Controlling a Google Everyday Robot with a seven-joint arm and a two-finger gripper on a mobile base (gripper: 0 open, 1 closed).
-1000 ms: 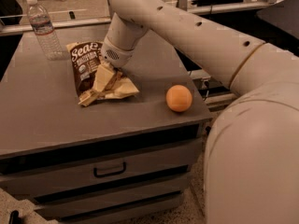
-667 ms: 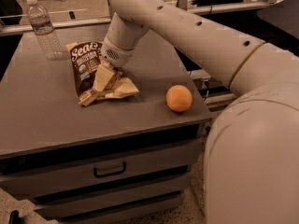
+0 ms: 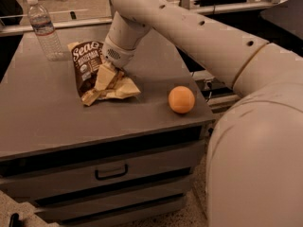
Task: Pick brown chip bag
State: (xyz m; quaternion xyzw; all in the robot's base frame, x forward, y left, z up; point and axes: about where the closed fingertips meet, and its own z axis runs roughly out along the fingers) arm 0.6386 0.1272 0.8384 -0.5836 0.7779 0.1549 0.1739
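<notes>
The brown chip bag (image 3: 88,69) lies on the grey cabinet top (image 3: 42,122), left of centre, its white "Sea" lettering facing up and its lower cream-tan part crumpled. My gripper (image 3: 107,76) reaches down from the large white arm and sits right on the bag's crumpled lower right part, touching it. The bag rests on the surface. An orange ball (image 3: 181,99) lies to the right of the bag, near the front right corner, apart from the gripper.
A clear plastic water bottle (image 3: 44,30) stands upright at the back left of the top. The cabinet has drawers below with a dark handle (image 3: 111,172). My white arm and body fill the right side. A rail and floor lie behind.
</notes>
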